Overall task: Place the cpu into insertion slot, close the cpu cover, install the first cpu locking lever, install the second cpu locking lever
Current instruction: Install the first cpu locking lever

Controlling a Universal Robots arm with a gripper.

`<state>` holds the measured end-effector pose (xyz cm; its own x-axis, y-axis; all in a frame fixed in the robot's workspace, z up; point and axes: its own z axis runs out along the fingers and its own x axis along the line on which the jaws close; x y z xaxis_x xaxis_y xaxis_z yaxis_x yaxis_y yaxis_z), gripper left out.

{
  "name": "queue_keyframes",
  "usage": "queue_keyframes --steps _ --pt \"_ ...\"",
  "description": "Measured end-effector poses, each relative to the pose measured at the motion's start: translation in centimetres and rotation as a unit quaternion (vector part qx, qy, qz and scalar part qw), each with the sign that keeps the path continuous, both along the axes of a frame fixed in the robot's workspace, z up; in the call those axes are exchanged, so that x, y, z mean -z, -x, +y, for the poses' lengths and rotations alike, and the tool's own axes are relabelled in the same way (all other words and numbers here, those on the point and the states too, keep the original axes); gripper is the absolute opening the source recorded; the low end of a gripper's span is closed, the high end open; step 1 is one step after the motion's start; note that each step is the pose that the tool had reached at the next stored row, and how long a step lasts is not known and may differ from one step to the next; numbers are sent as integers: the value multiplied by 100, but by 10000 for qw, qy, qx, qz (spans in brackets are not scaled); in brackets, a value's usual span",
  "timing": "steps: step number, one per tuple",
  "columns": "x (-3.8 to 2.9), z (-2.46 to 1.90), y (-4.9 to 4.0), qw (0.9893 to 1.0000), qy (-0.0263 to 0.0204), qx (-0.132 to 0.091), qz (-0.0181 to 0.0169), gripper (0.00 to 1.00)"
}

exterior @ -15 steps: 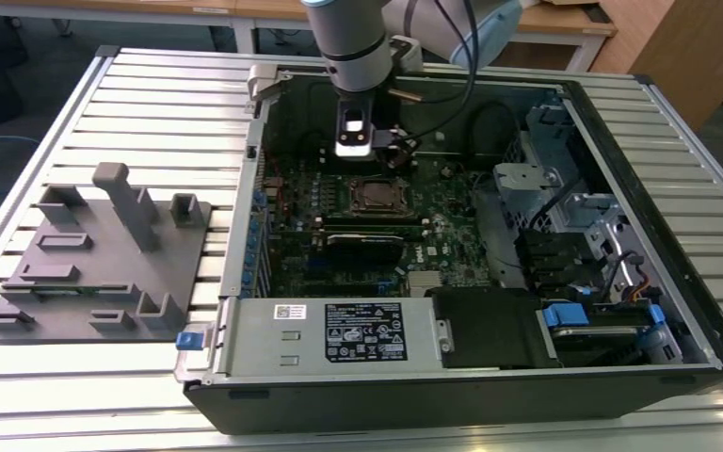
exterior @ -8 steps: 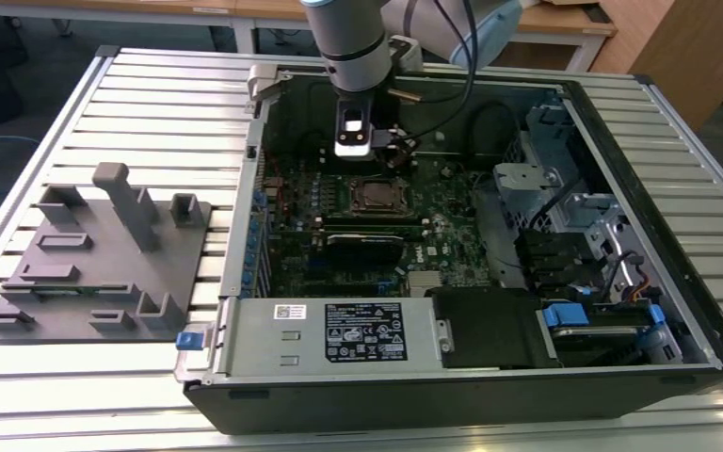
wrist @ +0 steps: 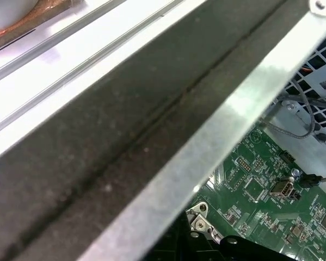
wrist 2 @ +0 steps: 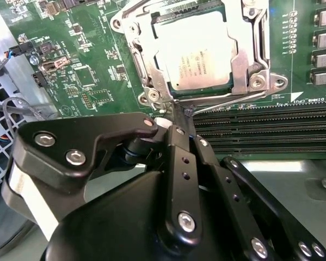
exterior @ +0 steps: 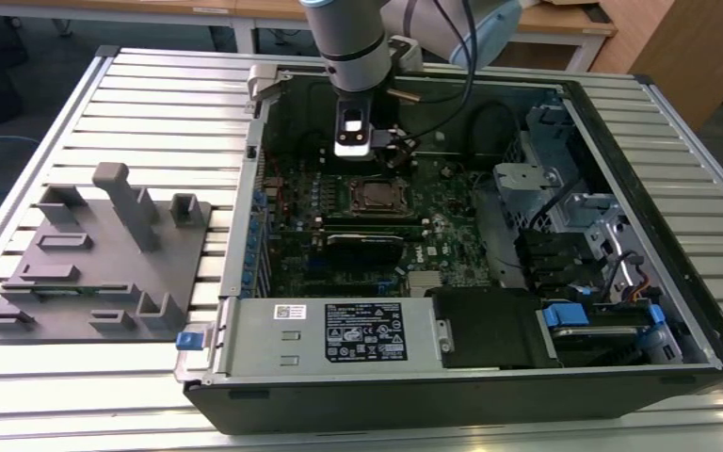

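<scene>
In the second wrist view the cpu (wrist 2: 198, 51), pale silvery and square, lies in the insertion slot (wrist 2: 149, 87). The cpu cover (wrist 2: 248, 57), a silvery frame plate, lies flat over its edges. A thin wire locking lever (wrist 2: 233, 99) runs along the slot's side nearest my gripper. Another lever (wrist 2: 131, 8) runs past the far corner. My gripper (wrist 2: 185, 115) is shut, its black fingertips pressed together at the end of the near lever, with nothing seen between them. In the exterior view my gripper (exterior: 364, 158) hangs inside the open computer case, just behind the insertion slot (exterior: 372, 195).
Long black memory slots (wrist 2: 260, 130) lie beside the socket. A grey power supply box (exterior: 336, 334) fills the case's front, and drive cages and cables (exterior: 563, 235) stand at the exterior view's right. A grey fixture tray (exterior: 98, 254) sits outside the case. The case rim (wrist: 168, 136) is close to the wrist.
</scene>
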<state>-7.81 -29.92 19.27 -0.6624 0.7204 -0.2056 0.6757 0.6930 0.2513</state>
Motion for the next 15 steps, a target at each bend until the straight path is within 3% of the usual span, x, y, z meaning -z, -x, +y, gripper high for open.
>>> queue_keyframes --steps 7,15 --pt "5 5 1 10000 13 13 -1 10" --pt "15 4 -1 9998 165 56 -24 10"
